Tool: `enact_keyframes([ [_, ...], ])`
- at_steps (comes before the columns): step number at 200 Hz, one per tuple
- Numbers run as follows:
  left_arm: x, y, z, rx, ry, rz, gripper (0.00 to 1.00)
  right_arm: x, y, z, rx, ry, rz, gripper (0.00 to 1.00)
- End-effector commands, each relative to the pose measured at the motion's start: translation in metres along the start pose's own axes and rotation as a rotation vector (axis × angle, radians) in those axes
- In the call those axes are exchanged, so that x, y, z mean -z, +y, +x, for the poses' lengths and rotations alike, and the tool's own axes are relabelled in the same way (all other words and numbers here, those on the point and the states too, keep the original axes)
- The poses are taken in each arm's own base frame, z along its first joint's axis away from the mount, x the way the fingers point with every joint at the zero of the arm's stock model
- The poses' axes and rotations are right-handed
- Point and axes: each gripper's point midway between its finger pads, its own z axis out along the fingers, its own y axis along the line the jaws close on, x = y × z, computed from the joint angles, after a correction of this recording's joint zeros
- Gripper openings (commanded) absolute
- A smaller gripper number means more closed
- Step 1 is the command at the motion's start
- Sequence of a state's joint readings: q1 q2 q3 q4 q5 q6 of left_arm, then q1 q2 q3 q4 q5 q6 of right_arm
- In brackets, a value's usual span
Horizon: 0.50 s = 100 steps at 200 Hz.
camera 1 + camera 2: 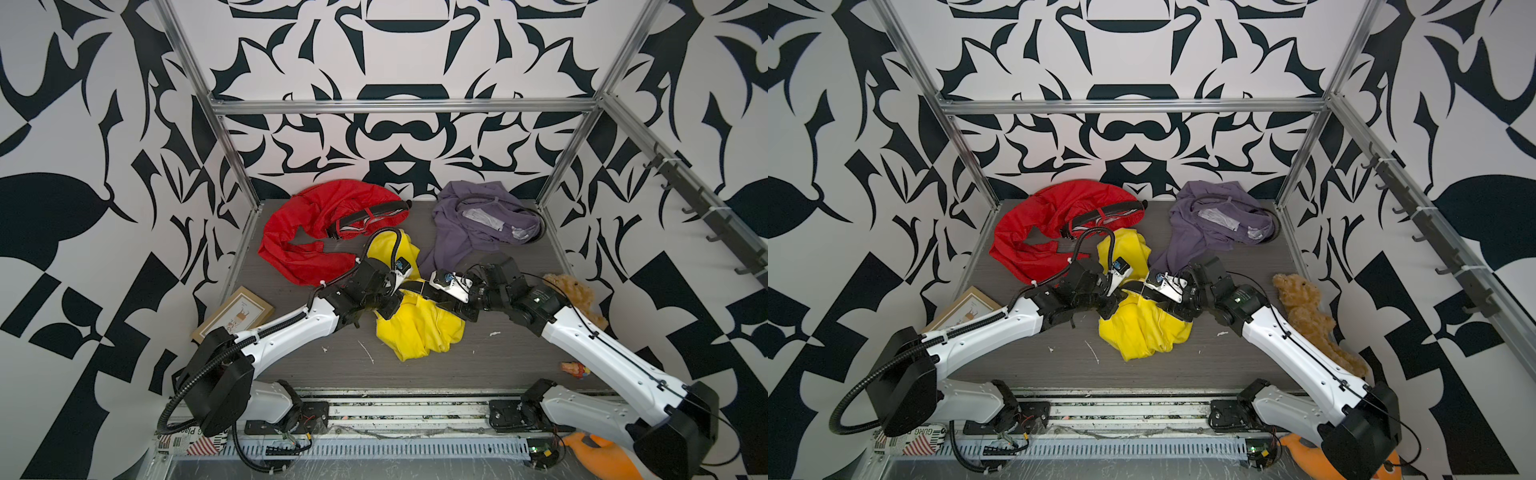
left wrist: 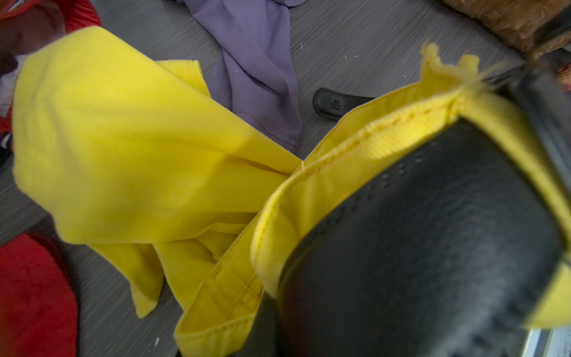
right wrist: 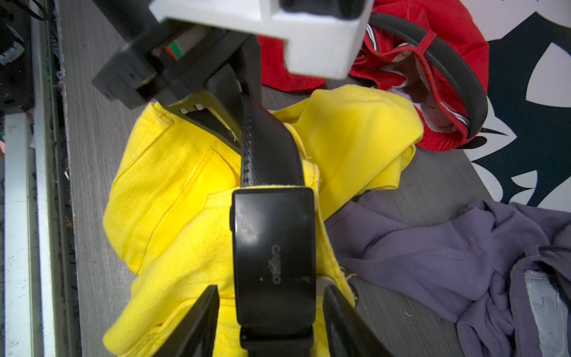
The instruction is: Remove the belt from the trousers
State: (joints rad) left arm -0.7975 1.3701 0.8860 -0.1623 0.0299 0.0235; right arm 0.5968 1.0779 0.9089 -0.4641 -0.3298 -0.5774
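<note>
Far left, a wood-framed picture (image 1: 235, 313) leans at the table edge. Next come crumpled red nylon trousers (image 1: 299, 241), not the job.

Then the left gripper (image 3: 239, 123). Its fingers look clamped on the black grained-leather belt (image 3: 268, 154), a short way from the buckle. Yellow cloth sits right against the strap there; can't tell if it's in the pinch too.

Centre: yellow cotton-twill trousers (image 1: 419, 328), bunched on the grey wood-grain table (image 1: 498, 357), w/ the belt threaded thru the waistband (image 2: 324, 185). In the left wrist view the strap's rounded tail end (image 2: 332, 102) lies flat on the table beyond the waistband.

Key relation: the strap runs btwn the two grippers, long axis pointing straight from one to the other. The glossy black rectangular buckle (image 3: 273, 241) sits btwn the fingers of the right gripper (image 3: 271, 289). They stand apart w/ a sliver of gap each side, so released and straddling, not gripping.

The right arm is nearer the buckle. Prob next: close on it and pull along the strap axis, away from the left gripper. The buckle is hard and slick and may slip. The strap is pliable and pebbled. The twill is soft and will likely drag along unless held.

Further right: slumped purple cotton trousers (image 1: 457, 232), then a brown plush teddy (image 1: 1304, 307).
</note>
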Motion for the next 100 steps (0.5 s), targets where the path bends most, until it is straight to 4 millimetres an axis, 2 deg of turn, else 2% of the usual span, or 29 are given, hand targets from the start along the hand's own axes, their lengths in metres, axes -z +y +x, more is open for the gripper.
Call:
enact_keyframes([
  [1,0.002,-0.004,0.009,0.040,0.047,0.028,0.00,-0.006,0.000,-0.018,0.026,-0.067,-0.007,0.56],
  [37,0.004,-0.005,0.009,0.045,0.046,0.033,0.00,-0.029,-0.007,-0.011,0.034,-0.035,0.027,0.56],
  [65,0.005,-0.004,0.013,0.045,0.054,0.026,0.00,-0.033,-0.014,-0.011,0.051,-0.031,0.053,0.50],
  [86,0.005,-0.001,0.017,0.050,0.062,0.014,0.00,-0.030,-0.013,-0.013,0.058,-0.030,0.046,0.32],
  [100,0.005,0.003,0.020,0.058,0.075,-0.002,0.00,-0.024,-0.010,-0.017,0.062,-0.032,0.031,0.24],
])
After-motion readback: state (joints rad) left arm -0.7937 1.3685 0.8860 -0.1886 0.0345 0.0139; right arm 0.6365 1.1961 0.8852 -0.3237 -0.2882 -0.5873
